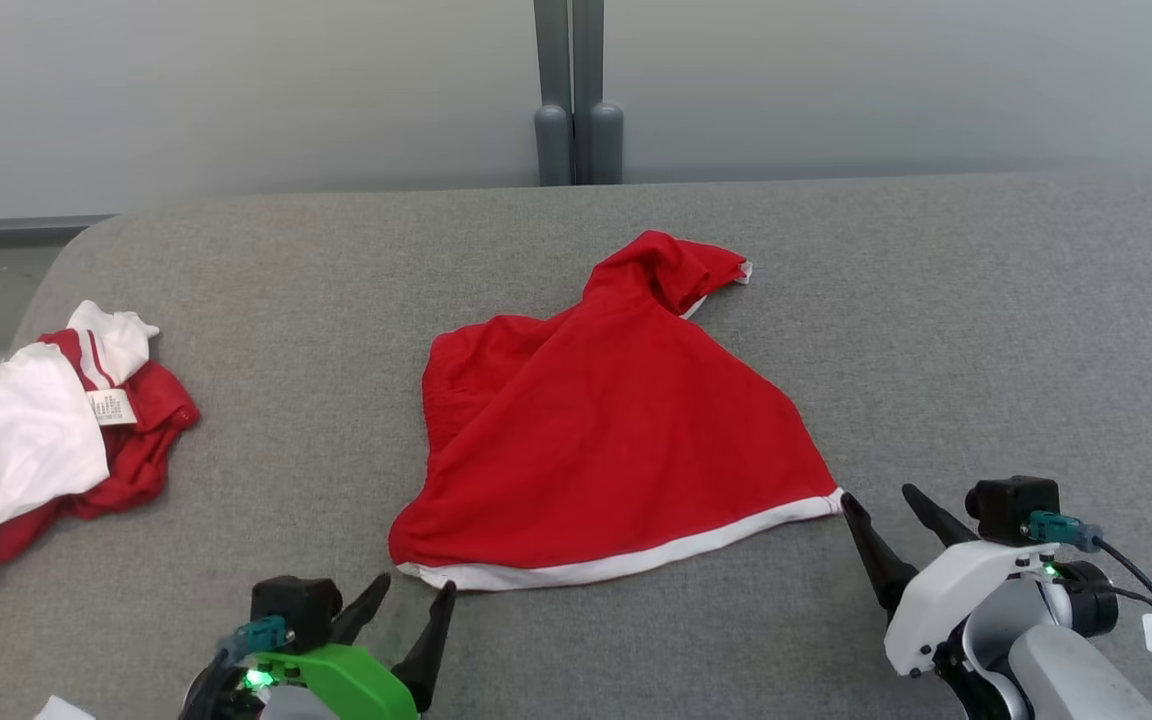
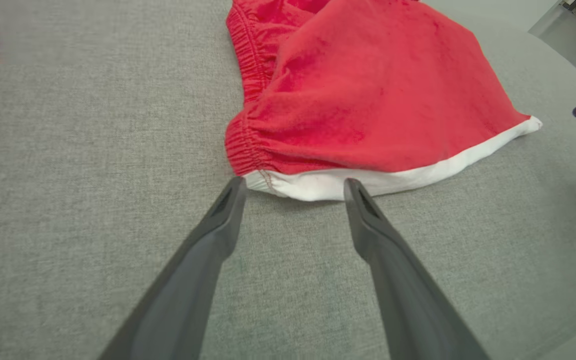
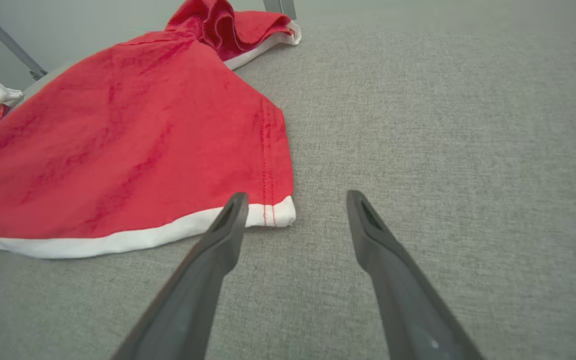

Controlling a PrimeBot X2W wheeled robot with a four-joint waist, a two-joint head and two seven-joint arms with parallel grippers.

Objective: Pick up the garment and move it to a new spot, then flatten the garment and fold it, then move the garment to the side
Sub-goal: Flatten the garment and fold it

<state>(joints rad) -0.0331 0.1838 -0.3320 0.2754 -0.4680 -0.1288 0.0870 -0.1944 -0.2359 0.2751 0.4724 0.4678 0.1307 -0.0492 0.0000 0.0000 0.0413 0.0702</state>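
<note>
A red garment (image 1: 596, 440) with a white hem lies spread in a rough triangle in the middle of the grey surface, one end bunched up at the far side. My left gripper (image 1: 414, 587) stands open at the garment's near left corner (image 2: 268, 180), its fingertips just at the white hem. My right gripper (image 1: 876, 500) is open at the near right corner (image 3: 275, 215), its left fingertip over the hem and its other finger on bare cloth surface. Nothing is held by either gripper. The garment (image 2: 368, 95) (image 3: 128, 145) rests flat between them.
A second heap of red and white clothing (image 1: 46, 430) lies at the far left of the grey surface (image 1: 986, 330). Two grey posts (image 1: 576, 100) stand behind the far edge against a pale wall. The surface's left edge curves away near the heap.
</note>
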